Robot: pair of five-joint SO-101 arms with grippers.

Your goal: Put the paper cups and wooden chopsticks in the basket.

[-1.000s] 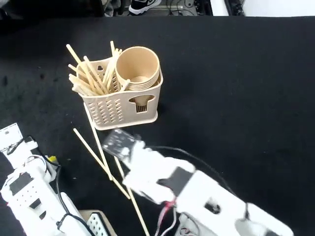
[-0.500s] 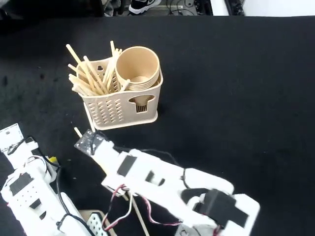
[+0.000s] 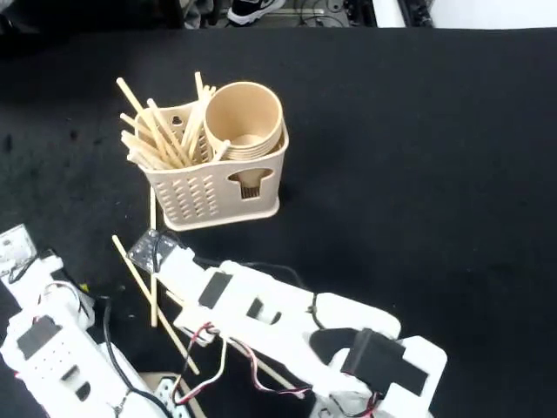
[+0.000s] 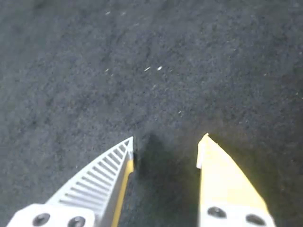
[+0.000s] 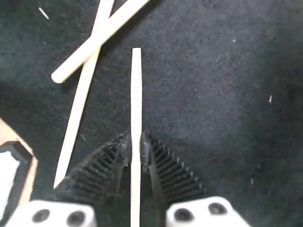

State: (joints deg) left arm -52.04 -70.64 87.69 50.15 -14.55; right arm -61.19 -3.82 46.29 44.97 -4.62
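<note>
The beige basket point(image 3: 204, 196) stands at the back left of the black table. It holds stacked paper cups point(image 3: 244, 117) and several wooden chopsticks point(image 3: 157, 135). My right gripper point(image 3: 150, 251) sits just in front of the basket, shut on one chopstick point(image 5: 136, 85) that runs straight out past its fingertips point(image 5: 136, 139). Two loose chopsticks point(image 5: 78, 118) lie crossed on the cloth beside it; one long one point(image 3: 130, 266) slants under the arm. My left gripper point(image 4: 166, 142) hangs open over bare black cloth with nothing between its fingers.
The left arm's white body point(image 3: 39, 340) fills the front left corner. A beige box point(image 3: 165, 392) with wires sits at the front edge between the arms. The right half of the table is black cloth point(image 3: 418, 174).
My right arm has swung left toward the spot in front of the basket and shut on a chopstick. The loose chopsticks have shifted left. The left arm has shifted slightly.
</note>
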